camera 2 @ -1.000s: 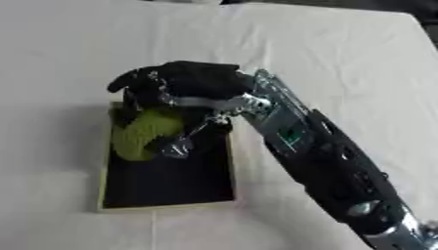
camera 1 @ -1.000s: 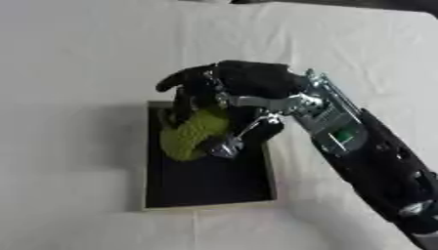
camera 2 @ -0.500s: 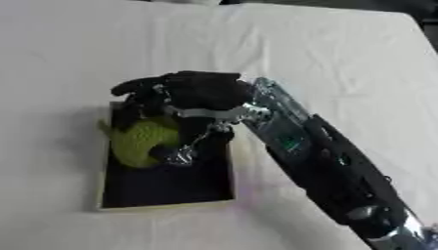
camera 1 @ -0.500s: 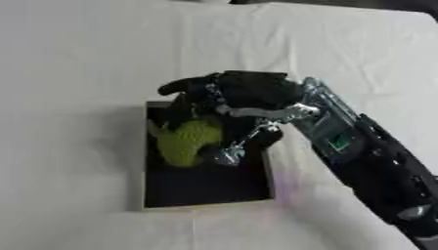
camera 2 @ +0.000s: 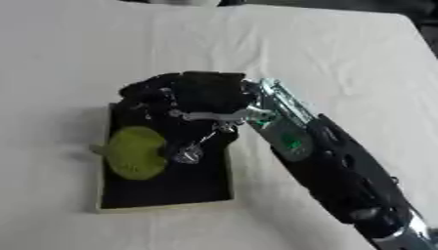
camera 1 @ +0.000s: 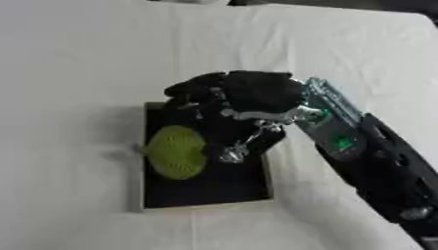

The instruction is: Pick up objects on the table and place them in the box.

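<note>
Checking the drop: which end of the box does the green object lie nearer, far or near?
The far end: the green object lies in the box under the right hand.

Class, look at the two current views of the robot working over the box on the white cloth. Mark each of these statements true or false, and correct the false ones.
1. The box has a black inside and a pale rim. True.
2. The green object lies on the cloth to the right of the box. False: it is at the box's left side, over the left rim.
3. The right hand is above the box's far end. True.
4. The left hand is holding the green object. False: no left hand shows in either view.
5. The cloth is dark blue. False: it is white.
</note>
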`<state>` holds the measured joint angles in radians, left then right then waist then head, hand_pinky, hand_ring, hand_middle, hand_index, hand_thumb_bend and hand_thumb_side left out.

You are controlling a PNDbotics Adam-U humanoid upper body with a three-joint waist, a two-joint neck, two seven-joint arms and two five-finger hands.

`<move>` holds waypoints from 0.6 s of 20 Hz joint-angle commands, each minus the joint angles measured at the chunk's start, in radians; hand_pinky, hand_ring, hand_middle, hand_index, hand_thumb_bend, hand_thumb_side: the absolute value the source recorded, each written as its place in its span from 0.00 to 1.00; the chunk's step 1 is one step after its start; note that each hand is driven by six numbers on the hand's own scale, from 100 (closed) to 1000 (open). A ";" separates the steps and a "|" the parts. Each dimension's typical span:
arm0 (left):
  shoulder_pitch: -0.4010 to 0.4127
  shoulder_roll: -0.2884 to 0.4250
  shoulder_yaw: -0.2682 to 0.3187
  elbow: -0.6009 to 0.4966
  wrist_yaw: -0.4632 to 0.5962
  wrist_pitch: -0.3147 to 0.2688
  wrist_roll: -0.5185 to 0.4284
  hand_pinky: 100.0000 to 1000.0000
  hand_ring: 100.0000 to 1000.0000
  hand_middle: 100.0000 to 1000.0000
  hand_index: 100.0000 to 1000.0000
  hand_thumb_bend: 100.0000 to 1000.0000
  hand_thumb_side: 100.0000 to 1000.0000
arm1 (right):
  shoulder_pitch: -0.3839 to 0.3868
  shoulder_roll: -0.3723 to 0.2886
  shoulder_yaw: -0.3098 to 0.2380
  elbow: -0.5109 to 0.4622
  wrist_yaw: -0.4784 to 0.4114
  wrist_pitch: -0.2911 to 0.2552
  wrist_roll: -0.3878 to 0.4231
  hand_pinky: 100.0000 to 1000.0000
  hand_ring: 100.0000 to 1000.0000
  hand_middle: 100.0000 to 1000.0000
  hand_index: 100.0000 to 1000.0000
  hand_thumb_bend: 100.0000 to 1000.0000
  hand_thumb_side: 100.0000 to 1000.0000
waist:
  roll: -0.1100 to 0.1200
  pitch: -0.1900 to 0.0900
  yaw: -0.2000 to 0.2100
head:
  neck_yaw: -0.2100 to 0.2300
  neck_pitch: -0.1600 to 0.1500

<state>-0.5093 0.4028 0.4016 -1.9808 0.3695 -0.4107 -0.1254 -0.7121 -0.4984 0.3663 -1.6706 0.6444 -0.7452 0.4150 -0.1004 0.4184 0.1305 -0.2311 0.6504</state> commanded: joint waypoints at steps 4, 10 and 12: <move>-0.003 0.024 0.001 -0.019 -0.001 0.001 0.002 0.54 0.61 0.52 0.68 0.00 0.51 | -0.018 -0.040 -0.088 -0.087 -0.128 -0.112 0.074 0.88 1.00 0.87 0.93 0.04 0.00 | 0.009 -0.031 -0.004 | 0.000 0.001; 0.001 0.026 0.005 -0.019 -0.007 0.001 0.010 0.54 0.61 0.52 0.68 0.00 0.51 | 0.018 -0.086 -0.295 -0.216 -0.468 0.099 -0.088 0.83 1.00 0.83 0.93 0.00 0.00 | 0.013 -0.034 -0.017 | 0.020 -0.008; 0.003 0.027 0.007 -0.019 -0.009 0.000 0.012 0.54 0.61 0.52 0.68 0.00 0.51 | 0.040 -0.104 -0.371 -0.246 -0.580 0.173 -0.136 0.81 1.00 0.81 0.93 0.00 0.00 | 0.015 -0.033 -0.022 | 0.026 -0.012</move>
<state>-0.5012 0.4028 0.4022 -1.9808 0.3663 -0.4093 -0.1173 -0.6640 -0.5643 0.0477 -1.8797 0.1350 -0.6094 0.3044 -0.0917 0.4128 0.1089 -0.2106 0.6486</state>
